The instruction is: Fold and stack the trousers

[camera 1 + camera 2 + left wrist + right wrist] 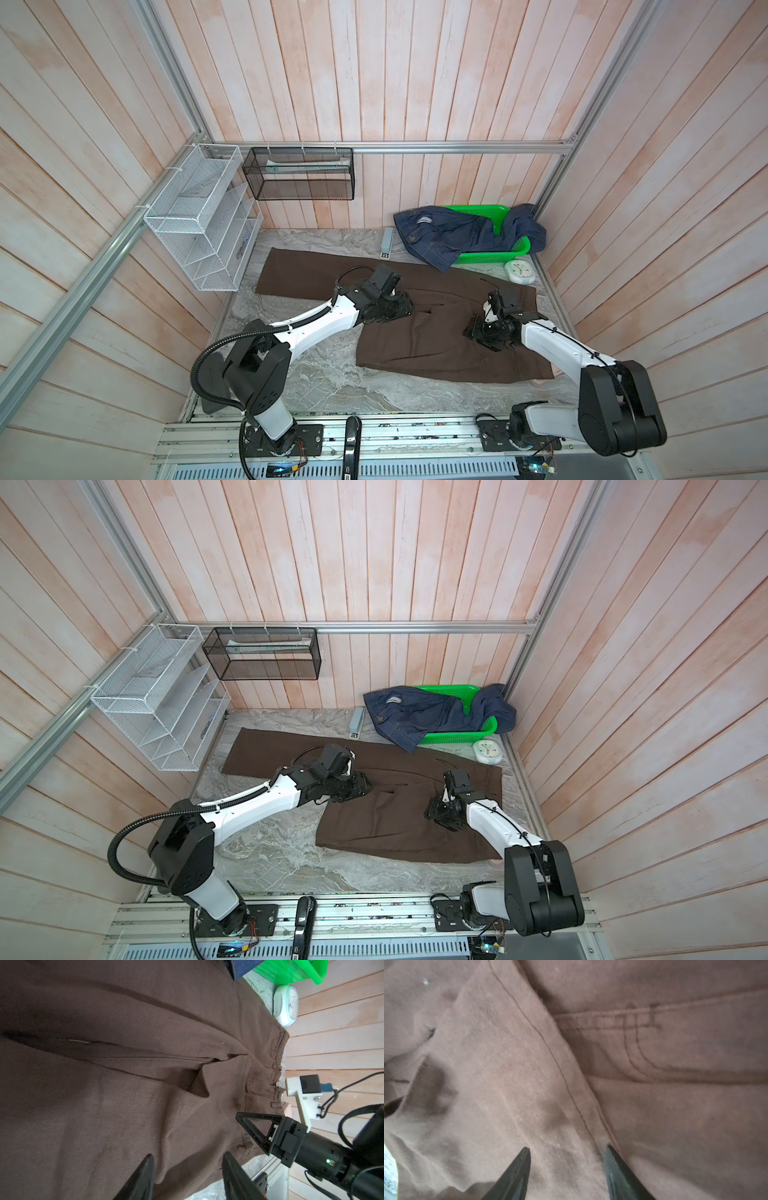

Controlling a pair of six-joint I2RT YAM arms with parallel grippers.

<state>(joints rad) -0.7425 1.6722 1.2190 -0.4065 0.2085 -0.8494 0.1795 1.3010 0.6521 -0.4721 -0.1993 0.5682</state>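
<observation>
The dark brown trousers (pixel 436 349) (pixel 395 825) lie on the marble table (pixel 332 386). The waist is at the right and one leg runs to the back left. The nearer leg is doubled back, and its loose hem corner (pixel 199 1084) lies on top. My left gripper (pixel 409 309) (pixel 188 1159) is open, well above the middle of the cloth, with nothing between its fingers. My right gripper (pixel 469 332) (pixel 568 1149) is open just above the seat, near a pocket seam, holding nothing. The pale waist button (pixel 339 1083) shows at the waistband.
At the back right a green basket (pixel 494 257) holds blue jeans (pixel 449 237) that spill over onto the trousers' far edge. A white clock (pixel 519 272) and a grey stapler (pixel 387 241) lie nearby. A white mesh rack (pixel 203 232) and a black mesh basket (pixel 299 174) hang at the left.
</observation>
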